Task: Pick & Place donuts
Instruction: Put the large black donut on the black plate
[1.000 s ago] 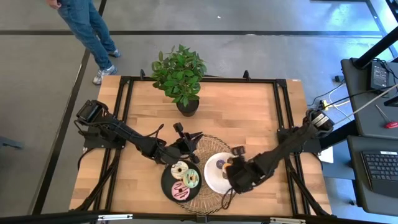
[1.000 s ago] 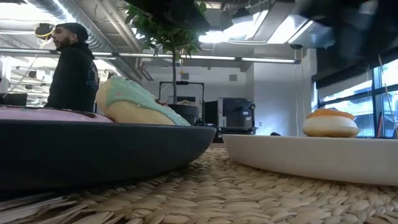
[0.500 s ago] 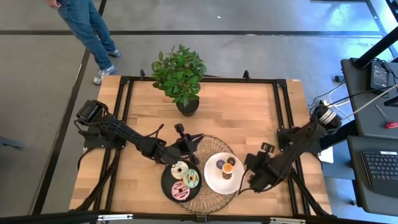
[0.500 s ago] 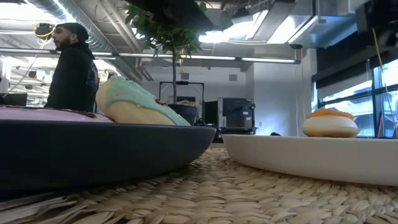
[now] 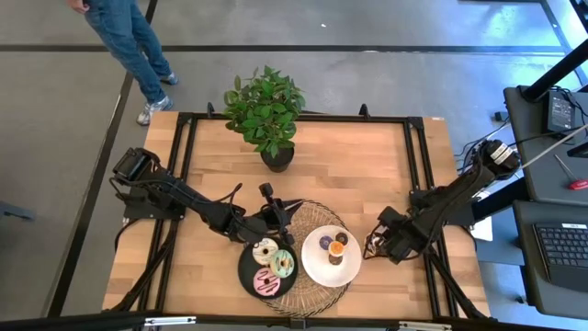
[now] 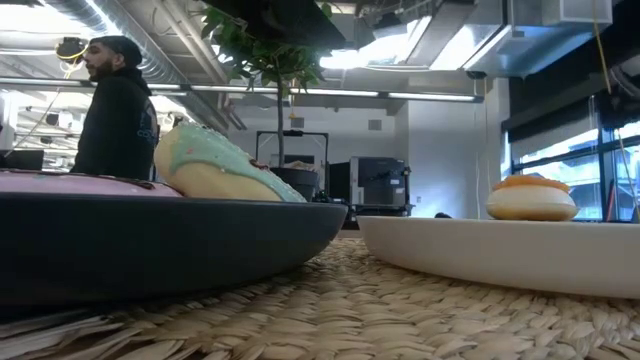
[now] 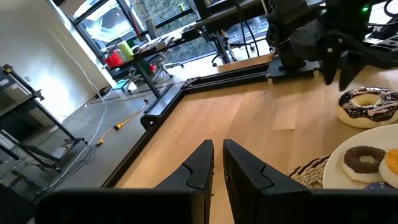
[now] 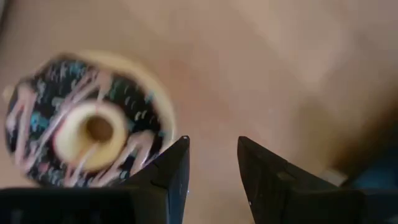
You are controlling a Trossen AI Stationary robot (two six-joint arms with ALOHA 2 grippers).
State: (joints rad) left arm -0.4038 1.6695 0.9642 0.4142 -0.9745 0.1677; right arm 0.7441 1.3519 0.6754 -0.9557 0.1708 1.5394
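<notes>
The right end effector (image 5: 372,245) hangs over the bare worktop (image 5: 367,165) just off the white plate's outer edge, its fingers (image 8: 171,171) apart with nothing between them, and the sprinkled chocolate donut (image 8: 84,130) lies flat on the wood just beside them, off to one side of the gap. To take it cleanly, the fingers should probably be centred over the ring so that one drops through the hole and the other outside the rim, then descend squarely before closing; a grip on the sloped iced edge alone could squirt the toy sideways. The left end effector (image 5: 267,195) waits over the far edge of the woven mat (image 5: 303,213), near the black plate, its fingers (image 7: 200,163) nearly together and holding nothing. On the mat, the black plate (image 5: 244,272) carries three larger donuts: a cream-white one (image 5: 265,250), a mint-green one (image 5: 284,265) and a pink one (image 5: 265,282), close-packed. The white plate (image 5: 312,268) beside it holds the minis: purple (image 5: 325,242), orange (image 5: 338,247) and brown (image 5: 334,260). A potted plant (image 5: 265,112) stands at the worktop's back edge.
</notes>
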